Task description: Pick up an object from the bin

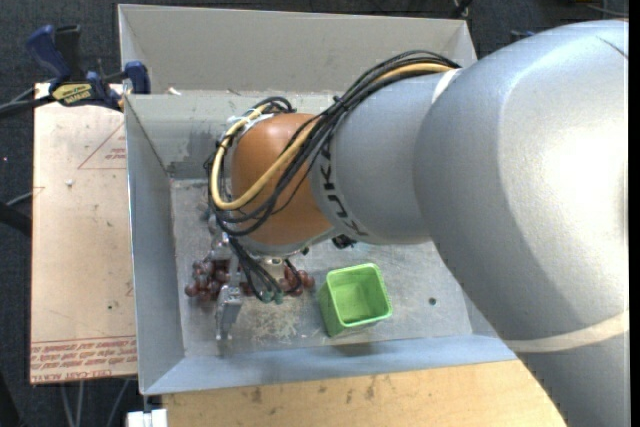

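My gripper [228, 317] reaches down into the front left part of the bin, below the arm's orange cover. A dark red-brown knobbly thing [204, 279] lies on the bin floor right beside it, and more of the same red-brown shape [293, 279] shows to the gripper's right. The gripper stands over the middle of this thing and hides that stretch of it. Nothing can be seen held. A bright green square cup [354, 295] sits open side up to the right, apart from the gripper.
The thick grey arm covers the bin's right half and much of its middle. The left wall and front wall are close to the gripper. Pale crumbs lie scattered on the floor near the front.
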`<state>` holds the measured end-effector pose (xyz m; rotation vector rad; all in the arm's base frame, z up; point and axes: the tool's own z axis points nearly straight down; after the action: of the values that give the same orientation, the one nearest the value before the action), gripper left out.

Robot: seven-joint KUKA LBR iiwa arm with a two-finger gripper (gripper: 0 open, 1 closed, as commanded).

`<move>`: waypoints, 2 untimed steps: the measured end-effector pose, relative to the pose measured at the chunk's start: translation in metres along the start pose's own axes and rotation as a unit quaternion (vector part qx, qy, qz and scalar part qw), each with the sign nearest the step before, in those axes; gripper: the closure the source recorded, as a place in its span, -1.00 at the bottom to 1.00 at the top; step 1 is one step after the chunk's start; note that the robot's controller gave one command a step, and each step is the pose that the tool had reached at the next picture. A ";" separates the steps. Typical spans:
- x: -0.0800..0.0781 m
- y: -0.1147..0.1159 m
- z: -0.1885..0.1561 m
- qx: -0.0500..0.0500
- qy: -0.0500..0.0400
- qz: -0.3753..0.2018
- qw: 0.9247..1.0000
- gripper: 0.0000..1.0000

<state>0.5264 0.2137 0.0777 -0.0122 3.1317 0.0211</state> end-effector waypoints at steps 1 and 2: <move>0.018 -0.041 -0.005 -0.003 -0.020 -0.057 0.998 1.00; 0.018 -0.041 -0.005 -0.003 -0.020 -0.057 0.998 1.00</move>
<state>0.5089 0.1728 0.0817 -0.1881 3.0853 0.0299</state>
